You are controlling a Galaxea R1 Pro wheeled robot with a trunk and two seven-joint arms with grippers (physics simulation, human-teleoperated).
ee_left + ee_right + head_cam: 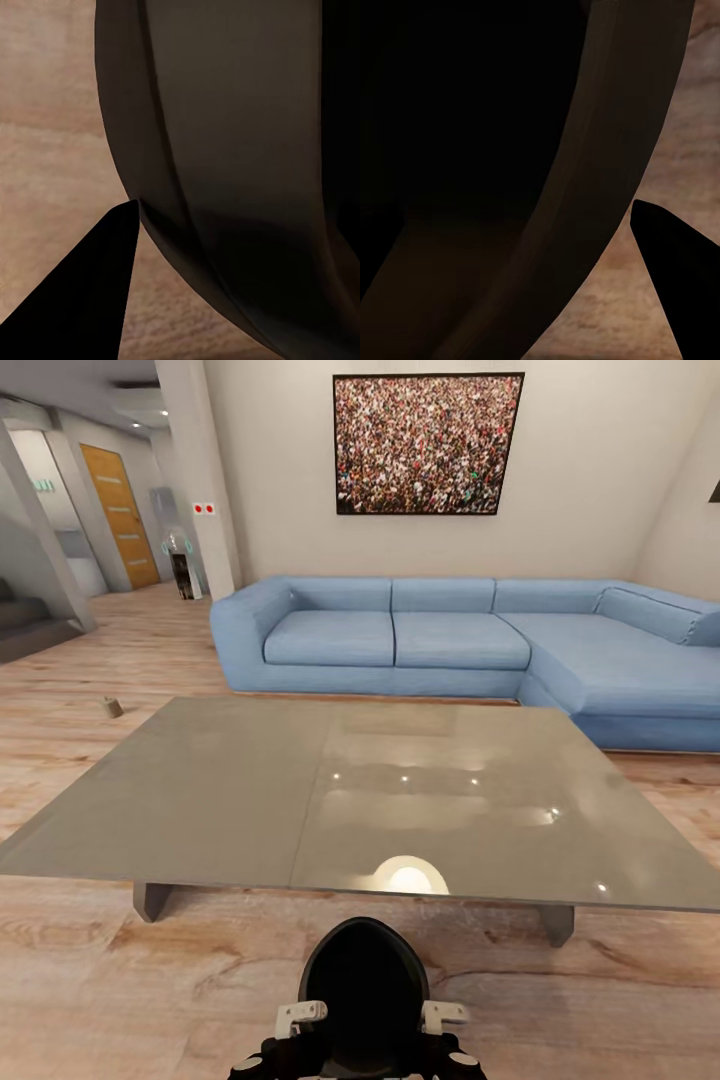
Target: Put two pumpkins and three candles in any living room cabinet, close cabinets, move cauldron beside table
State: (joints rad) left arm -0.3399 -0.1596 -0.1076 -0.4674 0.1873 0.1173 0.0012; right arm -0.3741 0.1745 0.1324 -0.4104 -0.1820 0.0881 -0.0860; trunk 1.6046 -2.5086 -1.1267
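Observation:
The black cauldron point(365, 990) hangs low in front of me, just short of the near edge of the grey table point(230, 790). My left gripper point(300, 1017) and right gripper point(443, 1015) clamp its rim from either side. The left wrist view shows one dark fingertip point(124, 225) against the cauldron's outer wall point(240, 150). In the right wrist view a fingertip point(667, 247) stands just outside the cauldron rim point(607, 150). One pale candle point(110, 707) stands on the wood floor left of the table. The pumpkins and the cabinet are out of view.
A blue corner sofa point(450, 640) runs behind the table and along the right. A large framed picture point(428, 444) hangs above it. At the far left are a hallway with a wooden door point(122, 510) and steps point(25, 622).

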